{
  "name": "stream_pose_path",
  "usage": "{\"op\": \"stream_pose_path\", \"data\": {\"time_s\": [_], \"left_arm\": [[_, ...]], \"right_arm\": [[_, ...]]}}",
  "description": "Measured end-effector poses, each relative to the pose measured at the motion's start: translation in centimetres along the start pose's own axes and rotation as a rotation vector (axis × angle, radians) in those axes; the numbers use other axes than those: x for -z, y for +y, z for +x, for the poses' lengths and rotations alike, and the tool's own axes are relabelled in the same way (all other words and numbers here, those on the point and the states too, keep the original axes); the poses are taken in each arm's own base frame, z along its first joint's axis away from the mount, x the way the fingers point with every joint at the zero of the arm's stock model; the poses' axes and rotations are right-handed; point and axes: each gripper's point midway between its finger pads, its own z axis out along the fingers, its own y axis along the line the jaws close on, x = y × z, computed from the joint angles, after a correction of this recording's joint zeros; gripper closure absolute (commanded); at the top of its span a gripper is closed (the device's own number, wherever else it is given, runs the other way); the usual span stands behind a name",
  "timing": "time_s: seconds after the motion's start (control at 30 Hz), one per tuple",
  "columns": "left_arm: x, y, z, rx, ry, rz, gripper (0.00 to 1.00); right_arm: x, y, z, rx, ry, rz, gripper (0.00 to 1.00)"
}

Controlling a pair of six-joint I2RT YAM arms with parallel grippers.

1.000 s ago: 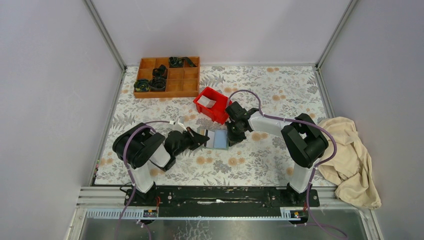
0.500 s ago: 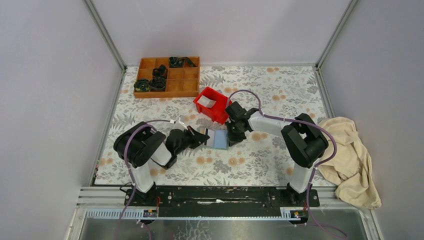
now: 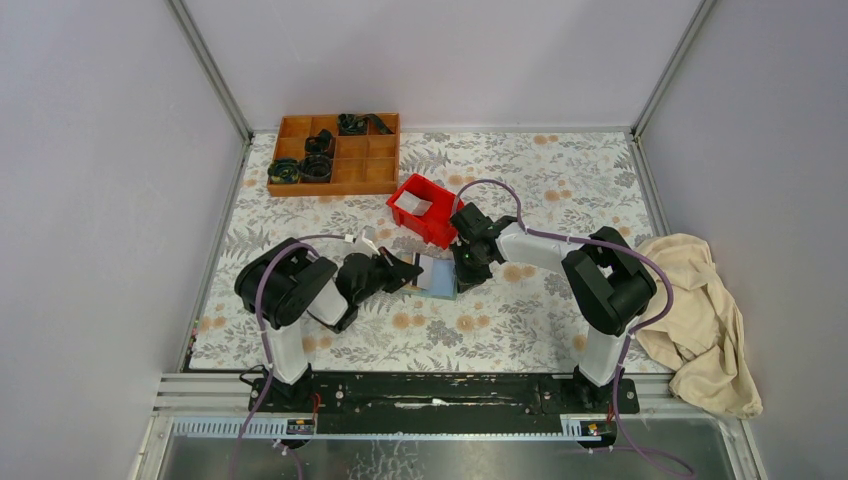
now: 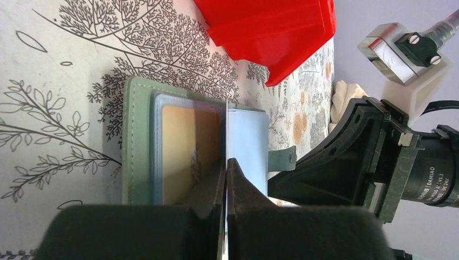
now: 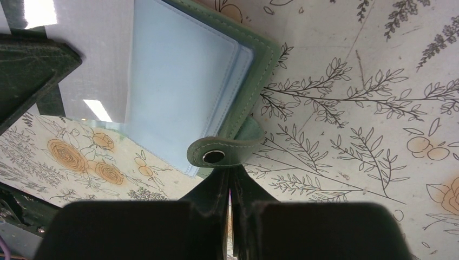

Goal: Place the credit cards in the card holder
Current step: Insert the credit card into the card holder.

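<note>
yellow-tan card perhaps half behind left pincer

The floral table carries a wooden tray, red bin, open card holder and perhaps a cloth.

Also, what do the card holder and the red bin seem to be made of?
The card holder looks like matte sage-green leather or imitation leather: stitched edges, snap tab. Its inner pockets seem a smooth pale plastic film, slightly glossy. The red bin looks like moulded plastic, smooth with a soft shine.
</note>
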Motion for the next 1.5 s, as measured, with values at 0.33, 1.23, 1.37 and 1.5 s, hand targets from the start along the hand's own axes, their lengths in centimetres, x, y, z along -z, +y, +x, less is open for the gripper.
{"op": "stream_pose_path", "data": {"time_s": [0.33, 1.23, 1.37, 1.5], "left_arm": [[0.4, 0.2, 0.5, 0.012, 0.007, 0.008, 1.0], [0.2, -0.6, 2.0, 0.058, -0.015, 0.009, 1.0], [-0.3, -0.9, 2.4, 0.053, 0.001, 0.014, 1.0], [-0.7, -1.1, 2.9, 0.04, 0.02, 0.01, 0.9]], "right_arm": [[0.0, 0.0, 0.0, 0.0, 0.004, 0.002, 0.94], [0.0, 0.0, 0.0, -0.001, 0.009, 0.003, 0.94], [0.0, 0.0, 0.0, -0.001, 0.011, 0.004, 0.94], [-0.1, 0.0, 0.0, -0.001, 0.012, 0.004, 0.93]]}}
